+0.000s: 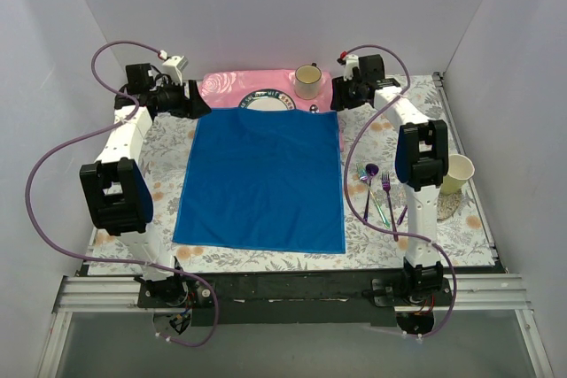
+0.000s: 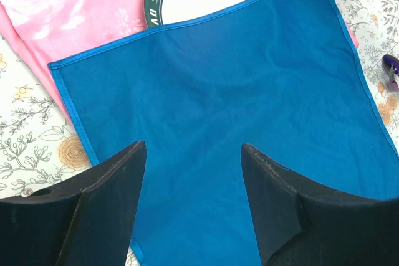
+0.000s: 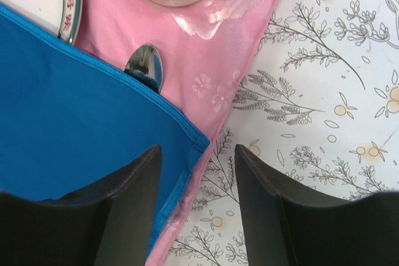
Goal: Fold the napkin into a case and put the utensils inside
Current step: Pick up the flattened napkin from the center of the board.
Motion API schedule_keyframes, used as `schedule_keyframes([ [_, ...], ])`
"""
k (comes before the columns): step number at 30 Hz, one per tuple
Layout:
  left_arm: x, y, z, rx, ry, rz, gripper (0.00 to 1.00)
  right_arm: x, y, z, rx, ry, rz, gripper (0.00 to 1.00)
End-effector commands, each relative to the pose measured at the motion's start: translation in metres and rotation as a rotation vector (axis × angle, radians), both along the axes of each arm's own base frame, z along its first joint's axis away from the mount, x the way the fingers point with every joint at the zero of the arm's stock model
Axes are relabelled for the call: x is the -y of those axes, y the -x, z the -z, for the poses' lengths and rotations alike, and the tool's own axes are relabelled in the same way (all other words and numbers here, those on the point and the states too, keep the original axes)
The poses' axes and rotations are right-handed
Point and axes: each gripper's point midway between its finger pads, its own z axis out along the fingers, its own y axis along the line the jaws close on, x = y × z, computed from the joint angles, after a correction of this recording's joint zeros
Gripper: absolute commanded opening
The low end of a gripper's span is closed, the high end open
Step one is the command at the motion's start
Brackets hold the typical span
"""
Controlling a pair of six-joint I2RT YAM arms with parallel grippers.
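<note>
Robot arms [image 1: 120,196] rise from the near edge of a flower-patterned bench [image 1: 168,143]. Spread flat and unfolded across the middle is the blue napkin [image 1: 261,179], its far edge overlapping a pink placemat [image 1: 232,86] and a plate [image 1: 266,102]. A cup [image 1: 307,81] stands on the placemat. Purple-green utensils [image 1: 376,185] lie on the bench just right of the napkin. The left end effector [image 2: 193,154] hangs open at the napkin's far left corner. The right end effector [image 3: 198,154] hangs open over the far right corner, gripping nothing.

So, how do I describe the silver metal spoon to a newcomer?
Find the royal-blue cloth napkin mid-table, then its far right corner on the pink rose-patterned placemat. Only the spoon's bowl peeks from under that edge; unlike the iridescent purple cutlery, it is plain silver.
</note>
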Motion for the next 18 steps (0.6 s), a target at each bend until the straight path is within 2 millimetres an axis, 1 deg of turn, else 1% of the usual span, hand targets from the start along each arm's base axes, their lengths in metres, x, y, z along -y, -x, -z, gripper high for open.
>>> schedule_keyframes([
  [1, 0.001, 0.000, -0.021, 0.070, -0.012, 0.008, 0.62, -0.009, -0.023, -0.019, 0.087, -0.050, -0.015, 0.56],
  [3, 0.001, 0.000, -0.018, 0.065, -0.009, 0.007, 0.62, -0.010, -0.025, -0.018, 0.087, -0.053, -0.015, 0.53],
  [5, 0.001, 0.001, -0.017, 0.063, -0.006, 0.006, 0.62, -0.011, -0.024, -0.012, 0.075, -0.055, -0.017, 0.51],
  [10, 0.005, 0.005, -0.011, 0.049, 0.008, 0.014, 0.62, -0.010, -0.026, -0.003, 0.064, -0.052, -0.009, 0.49],
  [15, 0.004, 0.006, -0.007, 0.042, 0.008, 0.010, 0.62, -0.010, -0.028, 0.000, 0.065, -0.047, -0.006, 0.46],
  [18, 0.003, 0.005, -0.007, 0.044, 0.006, 0.010, 0.63, -0.009, -0.028, 0.003, 0.061, -0.041, -0.004, 0.42],
])
